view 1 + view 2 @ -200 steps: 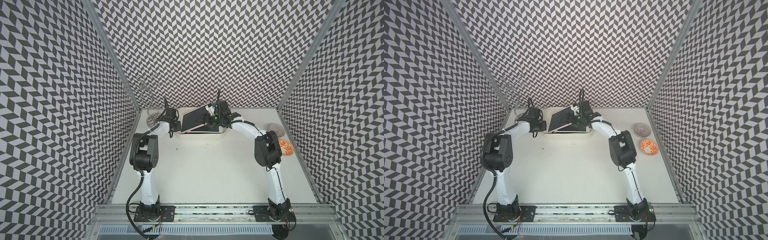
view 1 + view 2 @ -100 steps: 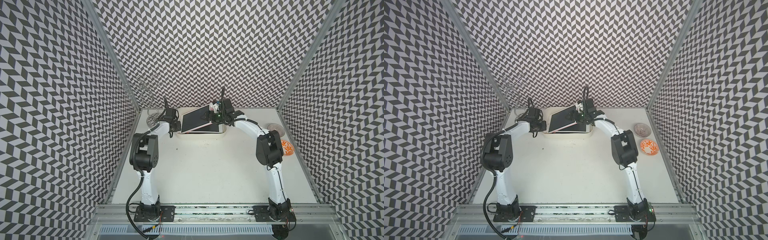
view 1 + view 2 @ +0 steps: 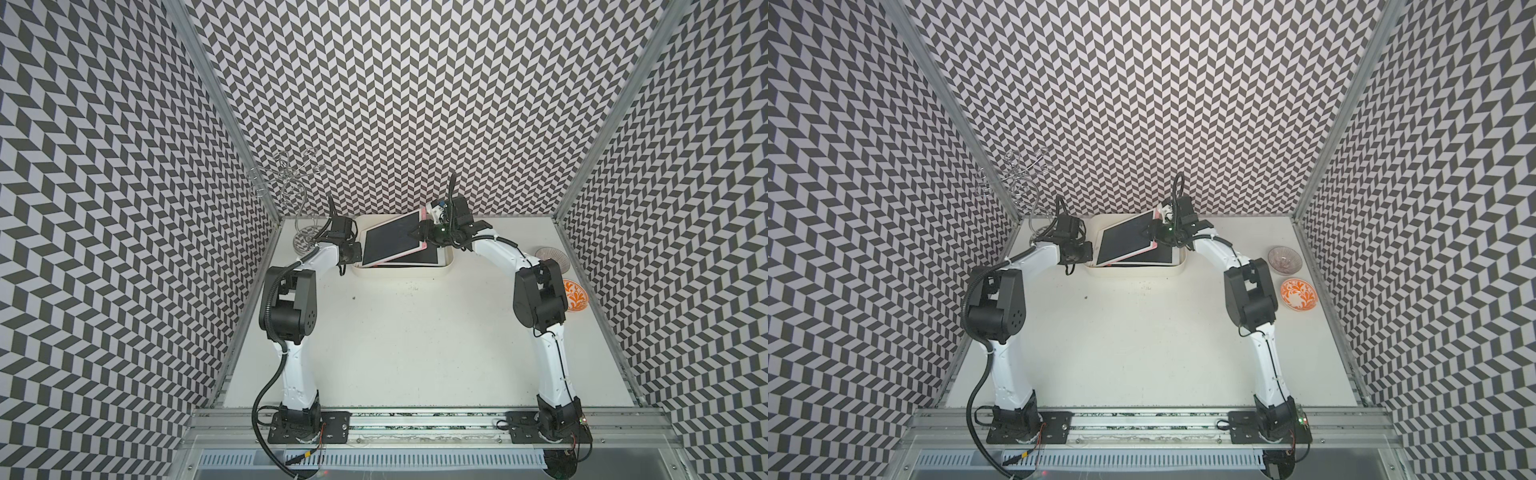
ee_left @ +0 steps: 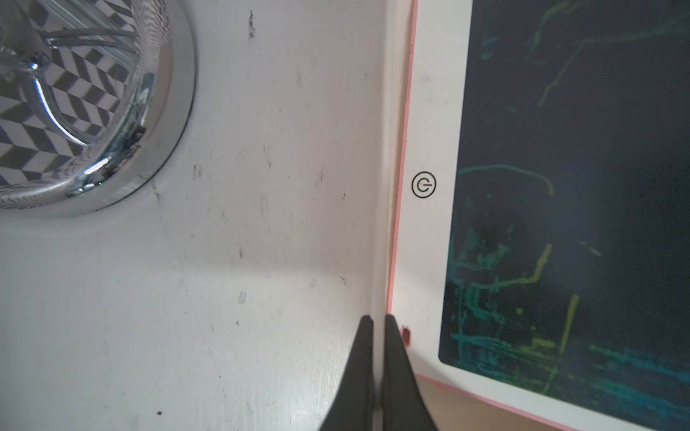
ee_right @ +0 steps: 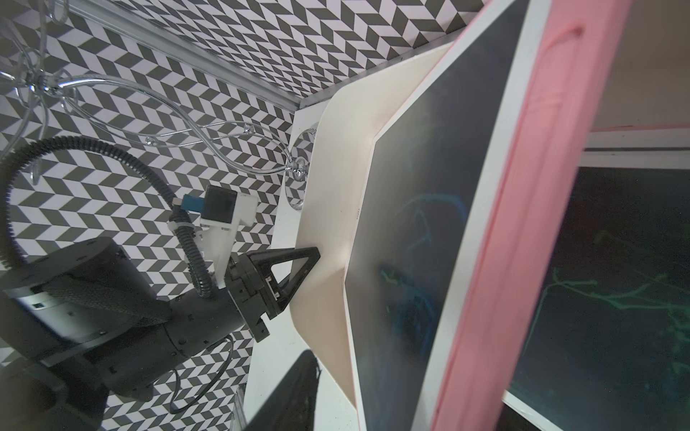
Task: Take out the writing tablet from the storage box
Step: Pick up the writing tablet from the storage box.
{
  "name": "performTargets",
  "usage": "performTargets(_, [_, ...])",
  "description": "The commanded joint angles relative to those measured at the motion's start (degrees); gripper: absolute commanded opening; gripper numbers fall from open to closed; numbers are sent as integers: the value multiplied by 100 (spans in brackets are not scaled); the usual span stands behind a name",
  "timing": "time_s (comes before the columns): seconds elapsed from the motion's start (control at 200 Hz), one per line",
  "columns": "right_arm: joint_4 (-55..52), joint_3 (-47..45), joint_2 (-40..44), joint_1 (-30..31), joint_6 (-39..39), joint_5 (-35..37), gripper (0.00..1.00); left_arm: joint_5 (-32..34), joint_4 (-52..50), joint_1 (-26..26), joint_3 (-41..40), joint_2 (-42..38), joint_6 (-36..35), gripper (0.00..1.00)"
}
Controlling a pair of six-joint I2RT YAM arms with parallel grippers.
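Note:
The storage box [image 3: 401,272] [image 3: 1133,272] stands at the back of the table. A pink-backed writing tablet [image 3: 390,241] [image 3: 1127,241] [image 5: 429,224] leans in it with its right end raised, over a second tablet [image 3: 415,258] [image 5: 616,280] lying flat. My right gripper [image 3: 419,232] [image 3: 1152,232] straddles the raised end. One of its fingers [image 5: 295,388] shows on the screen side with a gap to the screen; the other is hidden behind the pink back. My left gripper [image 3: 354,254] [image 4: 378,319] is shut on the box's left rim [image 4: 379,261], beside the tablet's lower corner [image 4: 429,186].
A chrome wire stand [image 3: 305,241] [image 4: 93,112] [image 5: 112,97] stands at the back left, close to the left wrist. A clear glass bowl [image 3: 550,255] [image 3: 1284,259] and an orange patterned bowl [image 3: 575,295] [image 3: 1300,294] sit along the right wall.
My right gripper has shifted slightly right along the tablet's raised end and its jaws have narrowed. The tablet stays tilted. The left arm has not moved.

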State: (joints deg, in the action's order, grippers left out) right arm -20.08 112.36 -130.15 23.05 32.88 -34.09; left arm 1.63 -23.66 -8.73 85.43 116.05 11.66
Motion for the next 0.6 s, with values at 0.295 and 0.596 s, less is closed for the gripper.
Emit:
performTargets(0.295, [455, -144, 191, -107, 146, 51, 37, -353, -51, -67, 154, -56, 198, 0])
performTargets(0.596, [552, -326, 266, -116, 280, 81, 16, -450, -51, -23, 159, -79, 293, 0])
